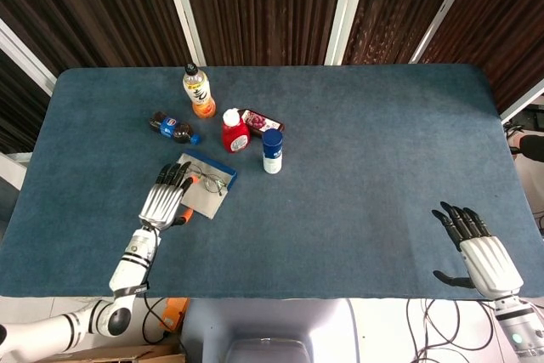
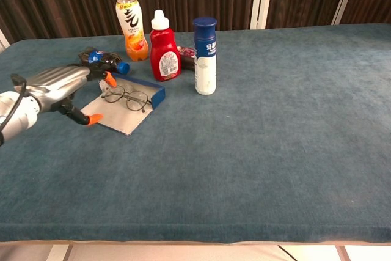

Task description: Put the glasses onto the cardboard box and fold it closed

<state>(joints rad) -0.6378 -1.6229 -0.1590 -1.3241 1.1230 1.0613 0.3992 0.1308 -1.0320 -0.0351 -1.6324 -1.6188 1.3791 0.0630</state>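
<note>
My left hand [image 1: 167,197] sits low over the near-left edge of the flattened cardboard box [image 1: 206,194], fingers spread and extended, holding nothing. In the chest view the same hand [image 2: 58,87] shows orange fingertips [image 2: 110,79], one near the box's far edge and the thumb's beside its near-left corner; whether any tip touches the cardboard I cannot tell.

The glasses [image 2: 127,97] lie on the cardboard box [image 2: 122,117], lenses flat, arms folded in. The box lies open: a grey panel flat on the table [image 1: 357,176] with a blue raised edge [image 2: 142,87] along its far right side. It is not folded closed.

My right hand [image 1: 478,248] is at the near-right corner of the table in the head view, well apart from the box, palm down, fingers apart and stretched forward, empty. The chest view does not show it.

Behind the box stand an orange drink bottle [image 2: 131,24], a red squeeze bottle with a white cap [image 2: 163,49] and a white bottle with a blue cap [image 2: 205,57]. A dark bottle with a blue cap [image 1: 173,128] lies on its side just beyond the box's far-left corner. A dark red packet [image 1: 258,120] lies flat behind the red squeeze bottle.
</note>
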